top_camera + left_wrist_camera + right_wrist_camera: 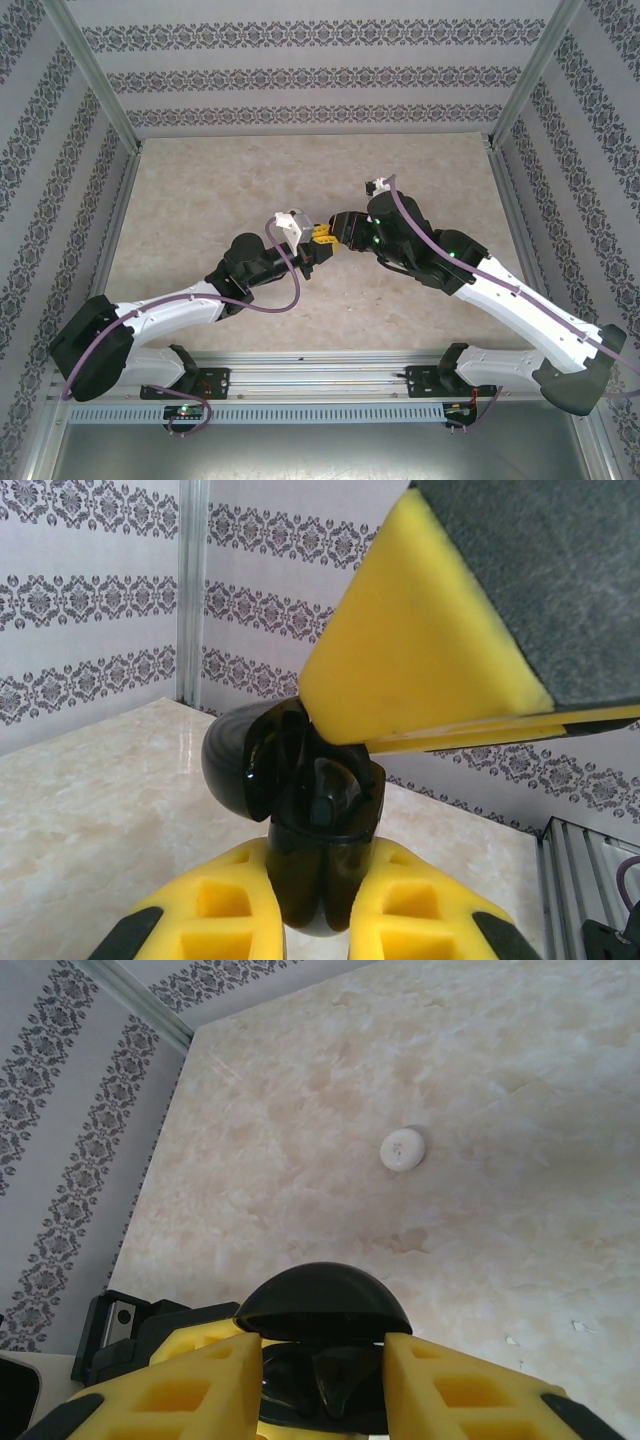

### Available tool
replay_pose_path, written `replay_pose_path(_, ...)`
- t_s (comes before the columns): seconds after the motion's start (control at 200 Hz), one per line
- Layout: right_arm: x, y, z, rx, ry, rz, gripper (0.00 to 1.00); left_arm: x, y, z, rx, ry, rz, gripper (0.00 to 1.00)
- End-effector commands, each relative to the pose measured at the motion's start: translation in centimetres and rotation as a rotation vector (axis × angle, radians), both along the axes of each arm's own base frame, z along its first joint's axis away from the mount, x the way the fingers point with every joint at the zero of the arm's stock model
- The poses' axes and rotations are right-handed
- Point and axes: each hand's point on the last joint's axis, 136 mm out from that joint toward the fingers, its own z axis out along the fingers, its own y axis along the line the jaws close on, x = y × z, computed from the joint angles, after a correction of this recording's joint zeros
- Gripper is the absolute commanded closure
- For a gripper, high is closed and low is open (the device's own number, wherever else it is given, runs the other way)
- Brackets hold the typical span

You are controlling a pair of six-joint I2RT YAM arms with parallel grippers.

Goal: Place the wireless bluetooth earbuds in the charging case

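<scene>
Currently | left gripper (318, 900) clamps the open charging case (300, 780) | right gripper (322, 1360) jaws apart just above it, black earbud (330, 1390) apparently inside | I fear it clings and lifts out when I retreat | whitish round disc lies beyond the case

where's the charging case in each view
left wrist: charging case bottom centre, lid open, clamped in left gripper
right wrist: bottom centre, just past the right gripper, fingers apart
top external: mid-table, where left gripper and right gripper meet; too small to make out
shared landmark: beige marbled table
</scene>
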Motion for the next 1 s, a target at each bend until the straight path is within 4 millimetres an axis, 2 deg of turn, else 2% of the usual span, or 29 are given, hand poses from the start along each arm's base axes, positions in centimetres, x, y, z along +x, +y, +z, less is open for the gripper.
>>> replay_pose_path(0.0,-0.1,-0.3,0.8,-0.007,-0.001,-0.006,0.62,-1.0,-0.2,2.8,-0.067,-0.063,-0.03,1.0)
replay_pose_path(0.215,-0.4,-1.0,2.6,0.001,-0.022,-0.012,0.58,-1.2,0.0,2.6,-0.062,-0.057,-0.031,1.0)
replay_pose_path(0.475,-0.4,-3.2,4.9,-0.011,-0.041,-0.007,0.55,-2.0,-0.4,2.3,-0.025,-0.042,-0.085,1.0)
replay_pose_path(0.644,0.6,-3.6,3.4,0.047,0.093,0.059,0.56,-3.4,-0.8,2.3,0.01,-0.049,-0.158,1.0)
replay_pose_path(0.804,0.9,-2.3,1.5,0.199,0.262,0.171,0.57,-4.8,-1.3,2.5,0.024,-0.046,-0.248,1.0)
replay_pose_path(0.994,1.1,-1.5,0.3,0.29,0.308,0.211,0.57,-5.2,-1.5,2.7,0.018,-0.029,-0.278,1.0)
